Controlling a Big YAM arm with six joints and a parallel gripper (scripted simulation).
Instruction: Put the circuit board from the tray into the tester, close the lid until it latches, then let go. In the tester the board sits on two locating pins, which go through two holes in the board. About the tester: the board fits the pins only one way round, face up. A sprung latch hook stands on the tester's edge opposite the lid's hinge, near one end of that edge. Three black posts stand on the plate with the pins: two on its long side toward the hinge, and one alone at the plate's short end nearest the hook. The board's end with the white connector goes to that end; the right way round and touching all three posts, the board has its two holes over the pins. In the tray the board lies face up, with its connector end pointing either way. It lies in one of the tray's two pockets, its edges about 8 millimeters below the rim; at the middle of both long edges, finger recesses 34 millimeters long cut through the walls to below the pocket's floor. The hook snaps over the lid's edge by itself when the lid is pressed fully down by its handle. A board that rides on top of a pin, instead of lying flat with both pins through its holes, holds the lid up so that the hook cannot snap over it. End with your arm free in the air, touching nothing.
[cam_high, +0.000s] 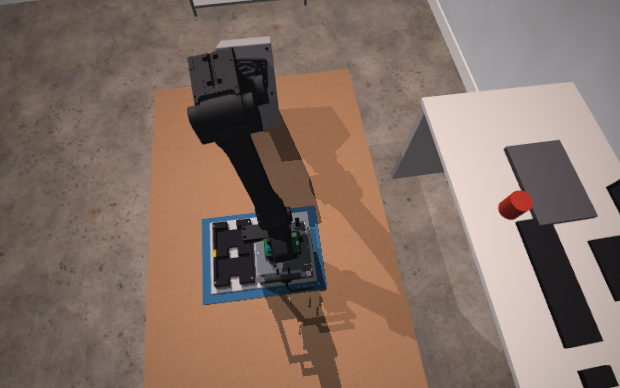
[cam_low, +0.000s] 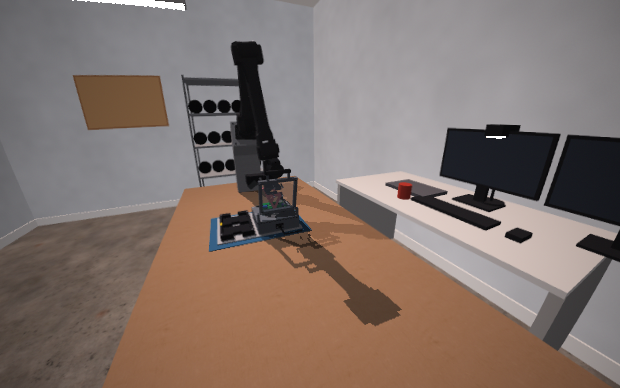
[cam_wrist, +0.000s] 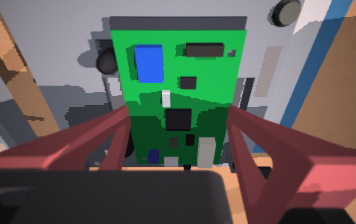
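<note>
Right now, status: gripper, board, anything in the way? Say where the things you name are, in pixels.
Gripper (cam_low: 272, 192) (cam_wrist: 178, 112): fingertips at board's (cam_high: 296, 242) (cam_low: 267, 205) (cam_wrist: 150, 95) long edges, grip unconfirmed. Board over tester (cam_high: 265, 265) (cam_low: 287, 223) (cam_wrist: 55, 25), seating unconfirmed. Lid (cam_low: 295, 194) up, nothing visibly blocking.

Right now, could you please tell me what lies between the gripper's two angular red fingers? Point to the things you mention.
Between the angular red fingers (cam_low: 270, 190) lies the flat green circuit board (cam_high: 296, 238) (cam_low: 267, 205) (cam_wrist: 178, 98), as the wrist view shows.
</note>
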